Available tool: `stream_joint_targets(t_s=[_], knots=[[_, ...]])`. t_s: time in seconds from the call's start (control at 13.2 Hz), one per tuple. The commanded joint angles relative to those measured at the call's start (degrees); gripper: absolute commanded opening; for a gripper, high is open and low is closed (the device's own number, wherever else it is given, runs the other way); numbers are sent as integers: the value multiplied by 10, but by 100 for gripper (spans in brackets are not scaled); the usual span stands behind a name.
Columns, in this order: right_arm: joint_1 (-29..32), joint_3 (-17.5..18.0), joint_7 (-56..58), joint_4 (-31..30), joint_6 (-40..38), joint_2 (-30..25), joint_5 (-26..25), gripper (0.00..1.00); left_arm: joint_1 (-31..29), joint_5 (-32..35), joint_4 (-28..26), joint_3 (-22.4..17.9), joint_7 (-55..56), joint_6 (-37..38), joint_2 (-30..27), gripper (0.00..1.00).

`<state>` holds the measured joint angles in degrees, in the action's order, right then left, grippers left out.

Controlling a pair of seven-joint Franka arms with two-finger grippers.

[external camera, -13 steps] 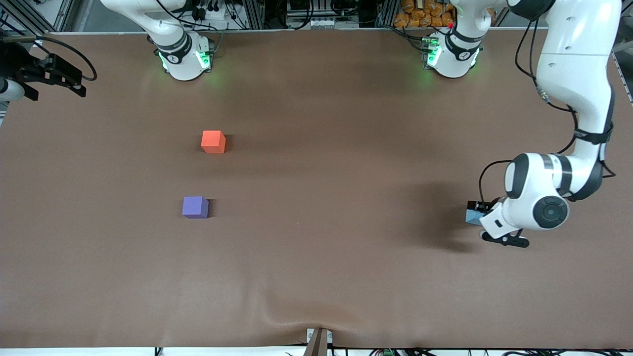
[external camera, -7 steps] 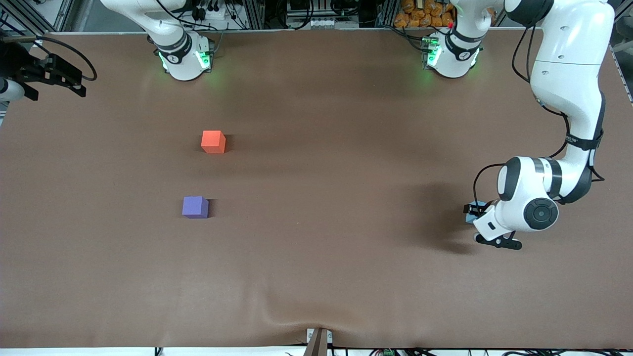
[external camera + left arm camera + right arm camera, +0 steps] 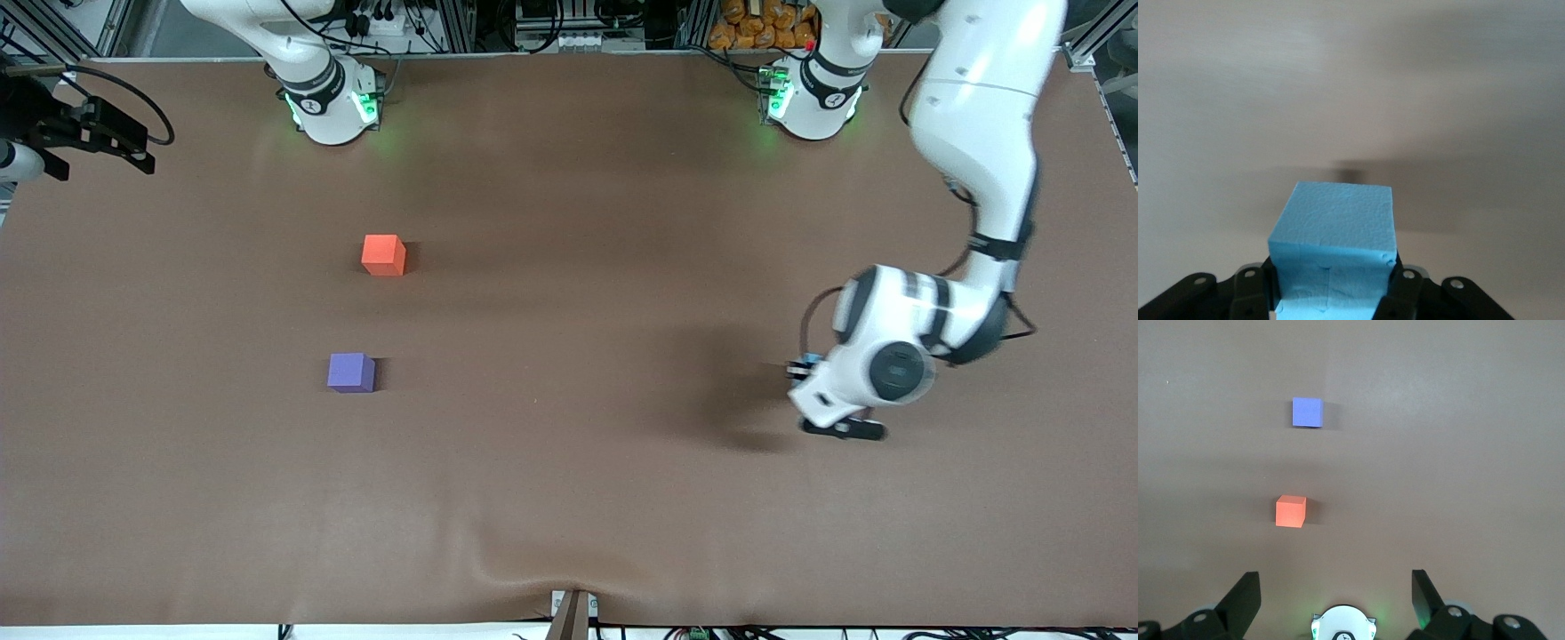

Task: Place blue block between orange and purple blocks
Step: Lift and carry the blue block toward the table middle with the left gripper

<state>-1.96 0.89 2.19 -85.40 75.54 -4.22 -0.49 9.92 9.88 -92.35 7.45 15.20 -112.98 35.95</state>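
The light blue block (image 3: 1335, 230) is clamped between the fingers of my left gripper (image 3: 1331, 283), which is shut on it. In the front view only a sliver of the blue block (image 3: 807, 361) shows beside the left gripper (image 3: 803, 371), held just above the table toward the left arm's end. The orange block (image 3: 383, 254) and the purple block (image 3: 350, 372) rest on the mat toward the right arm's end, with the purple one nearer the front camera. My right gripper (image 3: 1335, 597) waits open and empty, high above the orange block (image 3: 1291, 511) and purple block (image 3: 1307, 412).
A brown mat (image 3: 569, 462) covers the table. The two arm bases (image 3: 329, 107) (image 3: 809, 102) stand along its top edge in the front view. A small bracket (image 3: 572, 609) sits at the table edge nearest the front camera.
My left gripper has shut on the blue block and carried it a short way toward the right arm's end. The right arm has not moved.
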Motion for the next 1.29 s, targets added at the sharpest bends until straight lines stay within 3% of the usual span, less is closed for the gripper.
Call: stream_joint_targets(t_s=[0.0, 0.3, 0.53, 0.68, 0.99, 1.06, 1.14, 1.21], knots=[[16, 9, 2, 2, -7, -1, 9, 100, 68, -6, 37, 31, 121, 71, -15, 0], [17, 9, 1, 2, -7, -1, 13, 100, 199, -62, 82, 42, 305, 75, -4, 0], [16, 9, 2, 2, -7, -1, 13, 100, 297, -64, 136, 33, 393, 57, 40, 0], [16, 9, 2, 2, -7, 0, 13, 100, 332, -64, 168, 33, 448, 1, 77, 0], [16, 9, 1, 2, -7, 0, 14, 100, 376, -64, 170, 28, 457, -79, 131, 0], [16, 9, 1, 2, -7, 0, 13, 100, 377, -64, 170, 28, 455, -80, 132, 42], [15, 9, 2, 2, -7, 0, 14, 100, 377, -62, 170, 27, 452, -82, 131, 99], [13, 9, 2, 2, -6, 1, 14, 100, 379, -58, 169, 21, 451, -83, 128, 100]])
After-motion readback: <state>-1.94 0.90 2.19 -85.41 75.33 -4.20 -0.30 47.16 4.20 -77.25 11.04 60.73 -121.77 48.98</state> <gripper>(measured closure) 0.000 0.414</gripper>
